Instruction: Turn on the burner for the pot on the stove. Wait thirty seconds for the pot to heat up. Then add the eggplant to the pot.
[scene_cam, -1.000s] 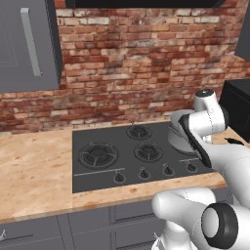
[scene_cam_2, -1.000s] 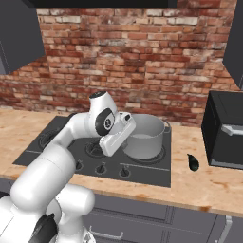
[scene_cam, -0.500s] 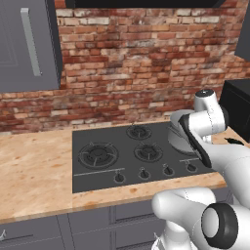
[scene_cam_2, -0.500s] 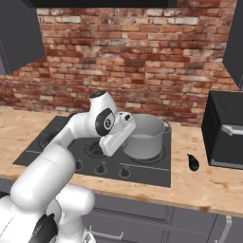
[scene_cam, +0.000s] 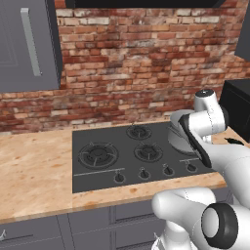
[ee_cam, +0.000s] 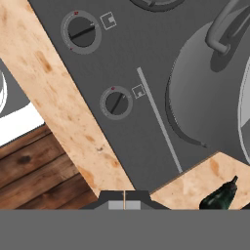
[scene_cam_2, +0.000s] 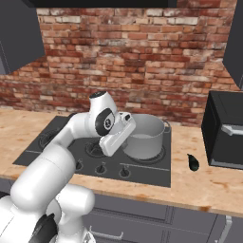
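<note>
Even, bright rendered light, sharp throughout, with a soft shadow beside the pot (ee_cam: 205, 93)

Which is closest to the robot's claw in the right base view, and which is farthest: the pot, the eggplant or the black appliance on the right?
1. The pot: right beside the claw, on the stove's right burner.
2. The eggplant: on the wooden counter, past the stove's right edge.
3. The black appliance: at the far right of the counter, just beyond the eggplant.
</note>
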Motion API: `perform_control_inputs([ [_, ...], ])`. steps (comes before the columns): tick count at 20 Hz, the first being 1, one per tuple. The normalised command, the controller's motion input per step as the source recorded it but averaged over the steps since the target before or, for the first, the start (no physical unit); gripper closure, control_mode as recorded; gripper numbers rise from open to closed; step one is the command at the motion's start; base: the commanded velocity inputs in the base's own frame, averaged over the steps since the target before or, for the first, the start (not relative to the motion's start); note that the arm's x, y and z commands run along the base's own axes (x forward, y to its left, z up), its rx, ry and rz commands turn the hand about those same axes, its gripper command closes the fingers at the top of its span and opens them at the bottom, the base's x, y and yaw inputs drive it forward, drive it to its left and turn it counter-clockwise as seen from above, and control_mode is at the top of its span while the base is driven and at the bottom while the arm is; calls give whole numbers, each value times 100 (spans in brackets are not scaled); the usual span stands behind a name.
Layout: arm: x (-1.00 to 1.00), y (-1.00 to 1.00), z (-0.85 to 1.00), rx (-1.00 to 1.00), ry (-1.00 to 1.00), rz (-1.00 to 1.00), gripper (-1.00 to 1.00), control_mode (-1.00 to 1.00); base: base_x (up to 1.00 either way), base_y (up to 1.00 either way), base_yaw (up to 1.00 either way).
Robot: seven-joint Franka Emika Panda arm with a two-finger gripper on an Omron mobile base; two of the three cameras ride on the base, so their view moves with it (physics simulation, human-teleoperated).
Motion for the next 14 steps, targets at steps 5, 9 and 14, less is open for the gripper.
perform_control_inputs([
  [5,0,0,0,0,0,0,100,-100,0,0,0],
  [9,0,0,0,0,0,0,100,-100,0,0,0],
  [14,0,0,0,0,0,0,100,-100,0,0,0],
])
